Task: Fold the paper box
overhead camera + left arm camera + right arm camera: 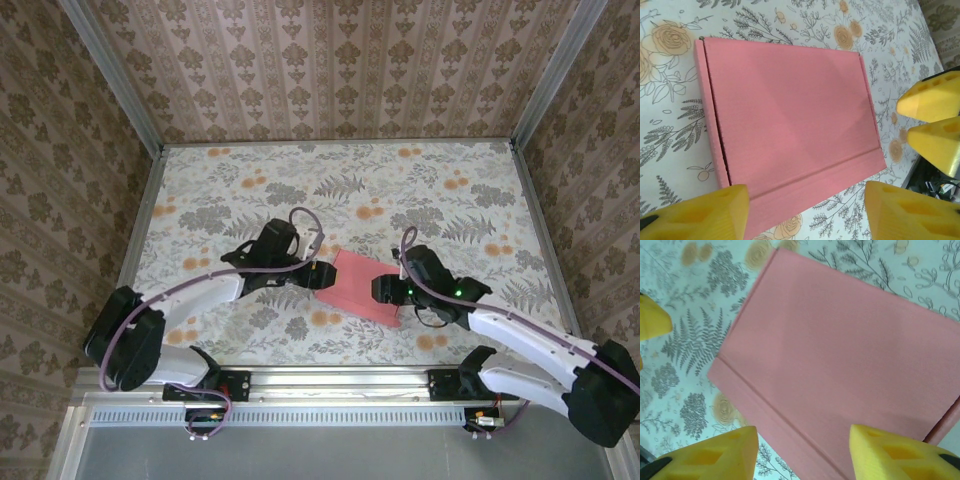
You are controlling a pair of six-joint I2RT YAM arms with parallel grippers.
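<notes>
- The paper box (358,283) lies flat on the floral table (300,180), between the two arms.
- From above and from both wrists it shows salmon-pink outside all over, lid down, no pale inside showing, so I'd say the folding is mostly done.
- Left gripper (316,277) sits just at the box's left edge with its fingers spread and nothing in them.
- Right gripper (384,291) sits at the box's right edge, also spread and empty.
- One side edge (715,145) shows a thin dark gap (perhaps not fully tucked); pressing that seam is likely what's left.
</notes>
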